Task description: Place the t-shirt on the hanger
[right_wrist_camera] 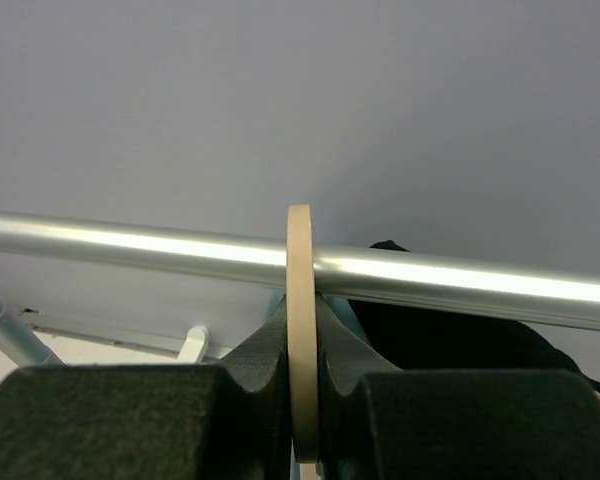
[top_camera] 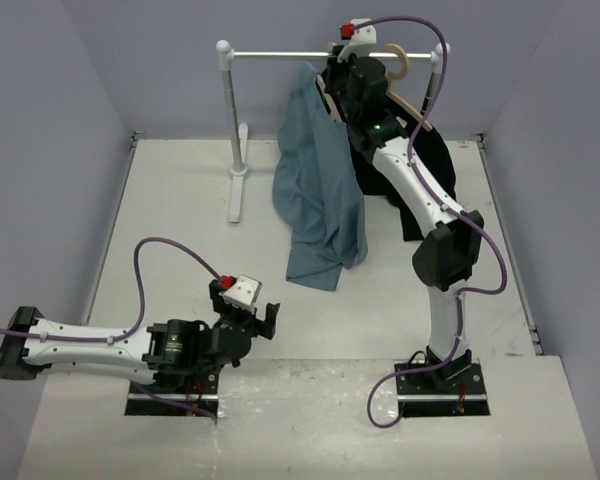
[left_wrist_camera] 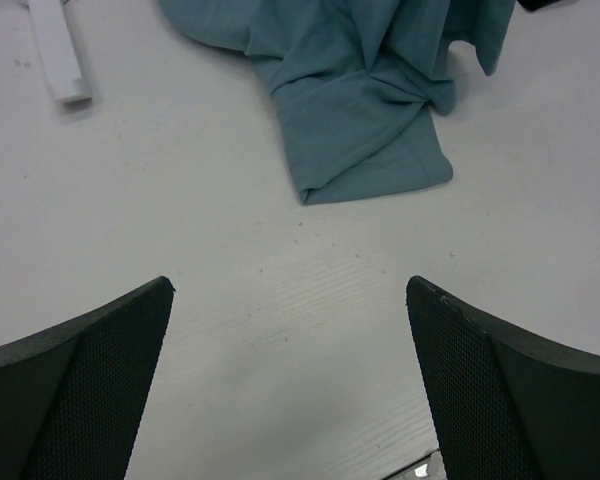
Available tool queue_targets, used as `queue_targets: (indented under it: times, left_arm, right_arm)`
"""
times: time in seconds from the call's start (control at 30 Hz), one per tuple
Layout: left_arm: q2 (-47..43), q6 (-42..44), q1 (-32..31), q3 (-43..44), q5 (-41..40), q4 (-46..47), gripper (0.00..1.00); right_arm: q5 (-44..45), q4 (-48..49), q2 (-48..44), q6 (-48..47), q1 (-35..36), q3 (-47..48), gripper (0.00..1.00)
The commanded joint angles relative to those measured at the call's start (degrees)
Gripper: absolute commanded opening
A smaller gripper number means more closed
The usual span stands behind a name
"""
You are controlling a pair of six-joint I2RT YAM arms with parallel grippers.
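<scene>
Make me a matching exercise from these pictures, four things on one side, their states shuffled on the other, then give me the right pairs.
Things:
1. t-shirt
2. hanger
3. left gripper
4. right gripper

States:
A. shut on the hanger
B. open above the bare table
C. hook over the metal rail
D. hanging down, lower end lying on the table

Pairs: 1-D, 2-C, 3-B, 4-A

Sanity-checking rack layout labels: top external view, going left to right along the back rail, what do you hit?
White upright rack post → dusty slate-blue t-shirt → right gripper, shut on the pale tan wooden hanger → black shirt.
</scene>
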Motion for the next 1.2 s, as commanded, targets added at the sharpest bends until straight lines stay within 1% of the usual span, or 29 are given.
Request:
queue_targets:
  times: [0.0,0.07,0.13,0.23,0.47,0.6,0.67,0.7,0.77,0.8,0.83,0.87,0.9,0.93,0.97,1.0,1.03,1.07,1.1,1.13,1.17]
  left_arm:
    - [2.4,1.9,0.3,-0.3,0.0,8.7,1.0]
    - [3.4,2.1,0.3,-0.3,0.5,9.2,1.0]
    - [3.9,2.8,0.3,-0.2,1.1,10.0,1.0]
    - [3.7,3.4,0.4,-0.5,1.8,11.2,1.0]
    - [3.1,3.9,1.3,-1.6,2.8,12.2,1.0]
    - [2.3,3.2,1.9,-0.9,2.9,11.4,1.0]
    - [2.1,1.4,4.5,1.0,3.3,10.3,1.0]
    - [2.0,1.2,7.3,2.9,5.5,9.7,1.0]
    - [1.8,4.7,12.2,4.6,11.4,12.6,1.0]
    - [1.9,7.1,17.5,5.1,14.8,15.9,1.0]
    - [2.5,10.3,22.2,6.3,20.8,21.5,1.0]
    - [4.2,11.8,25.6,9.4,27.8,25.4,1.0]
    - [6.1,12.3,29.2,12.6,33.1,26.9,1.0]
    - [8.2,12.2,35.2,15.5,38.3,27.1,1.0]
    - [10.4,11.4,37.9,18.7,43.7,27.1,1.0]
    - [14.7,9.6,42.3,23.4,53.8,27.9,1.0]
    - [19.6,7.0,48.4,28.0,65.4,29.7,1.0]
    - [23.1,3.6,51.6,29.4,73.2,33.1,1.0]
    - [25.3,1.0,53.1,30.9,77.6,36.3,1.0]
    - [27.3,-1.5,53.9,32.3,78.1,39.8,1.0]
    - [29.5,-6.7,54.6,34.5,82.2,44.3,1.0]
  right_arm:
    - [0.0,2.4,-0.3,1.9,-0.2,-2.6,0.13]
    - [0.7,2.6,-0.3,2.2,-0.2,-3.2,0.14]
    - [1.1,2.7,-0.2,2.2,-0.3,-2.8,0.12]
    - [1.2,2.4,0.1,2.0,-0.2,-1.1,0.0]
    - [1.0,1.3,0.8,1.3,-0.2,2.7,0.0]
    - [-0.8,-0.5,-2.4,2.9,-0.2,-0.8,0.0]
    - [-2.1,-1.1,-5.9,3.3,-0.2,-3.4,0.0]
    - [-3.2,-1.5,-9.2,3.3,-0.2,-6.2,0.0]
    - [-4.5,-1.5,-14.2,2.8,-0.3,-10.3,0.0]
    - [-5.1,-1.7,-16.2,2.5,-0.5,-12.0,0.0]
    - [-5.8,-3.1,-18.9,2.3,-0.6,-13.9,0.0]
    - [-8.7,-5.5,-20.5,2.0,-1.0,-14.9,0.0]
    - [-11.1,-7.9,-21.7,1.9,-1.3,-14.9,0.0]
    - [-12.5,-10.0,-23.8,1.8,-1.6,-14.9,0.0]
    - [-13.8,-11.5,-24.7,1.8,-1.7,-15.0,0.0]
    - [-16.0,-12.2,-27.1,1.7,-1.8,-16.9,0.0]
    - [-18.5,-12.4,-30.5,1.6,-1.9,-19.7,0.0]
    - [-20.1,-12.1,-33.0,1.8,-1.9,-21.8,0.0]
    - [-21.2,-11.5,-34.7,1.9,-2.0,-23.5,0.0]
    - [-21.9,-11.4,-35.0,2.2,-1.9,-25.4,0.0]
    - [-23.9,-8.9,-37.8,2.7,-1.9,-28.1,0.0]
